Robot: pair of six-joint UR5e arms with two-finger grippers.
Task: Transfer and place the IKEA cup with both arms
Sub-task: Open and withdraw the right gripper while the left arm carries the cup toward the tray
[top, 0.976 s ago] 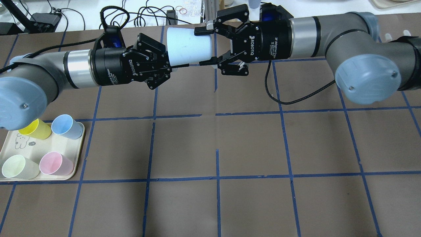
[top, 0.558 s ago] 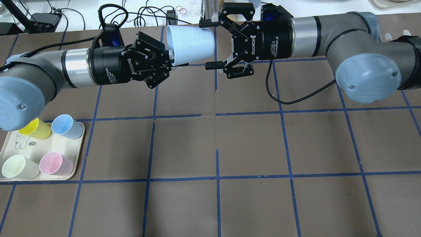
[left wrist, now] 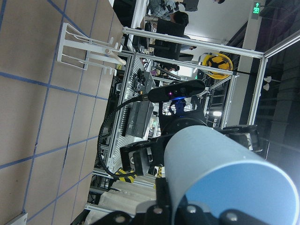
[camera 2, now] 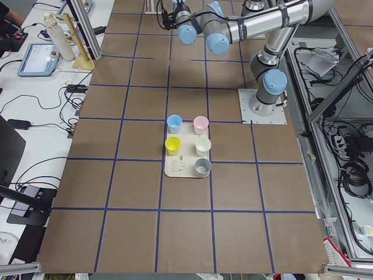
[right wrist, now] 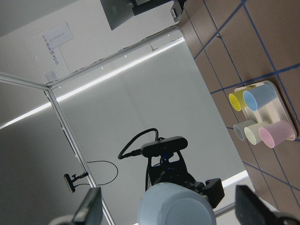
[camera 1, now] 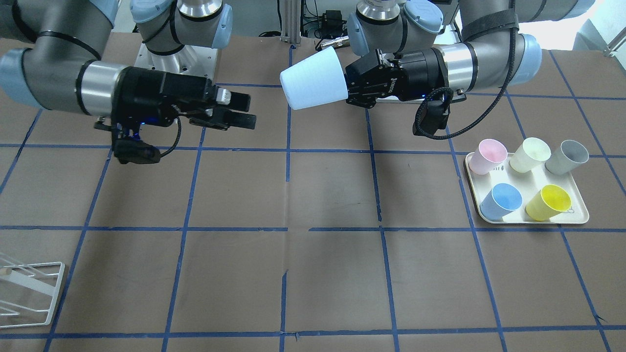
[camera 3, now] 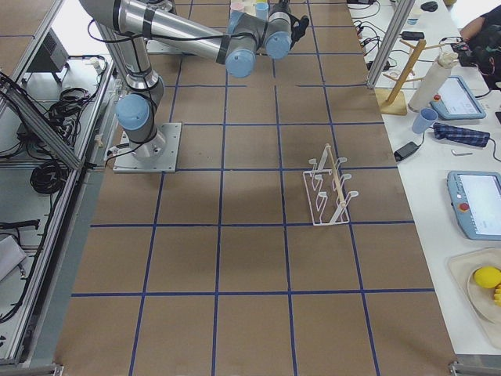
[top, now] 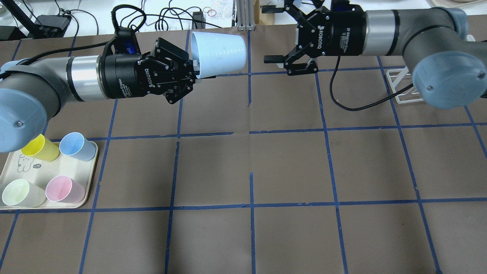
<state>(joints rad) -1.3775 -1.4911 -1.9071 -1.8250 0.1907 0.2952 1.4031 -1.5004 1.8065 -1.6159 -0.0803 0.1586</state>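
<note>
The IKEA cup point(top: 220, 51), pale light-blue, lies horizontally in the air over the table's far middle. My left gripper point(top: 196, 70) is shut on its rim, with the cup's base pointing toward the right arm. The cup also shows in the front view point(camera 1: 315, 85), held by the left gripper point(camera 1: 349, 90), and in the left wrist view point(left wrist: 220, 168). My right gripper point(top: 269, 33) is open and empty, a clear gap away from the cup's base; it is also in the front view point(camera 1: 244, 111). In the right wrist view the cup's base point(right wrist: 176, 204) sits between the spread fingers point(right wrist: 89, 208).
A cream tray point(top: 90, 179) at the near left holds yellow, deeper blue, pink and pale green cups; the front view shows the tray point(camera 1: 582, 215) also holds a grey cup point(camera 1: 567, 156). A white wire rack point(top: 399, 85) stands on the right side, under the right arm.
The right gripper has come off the cup's base and drawn back to the right, jaws open. The left gripper keeps the cup by its rim and has shifted slightly left.
</note>
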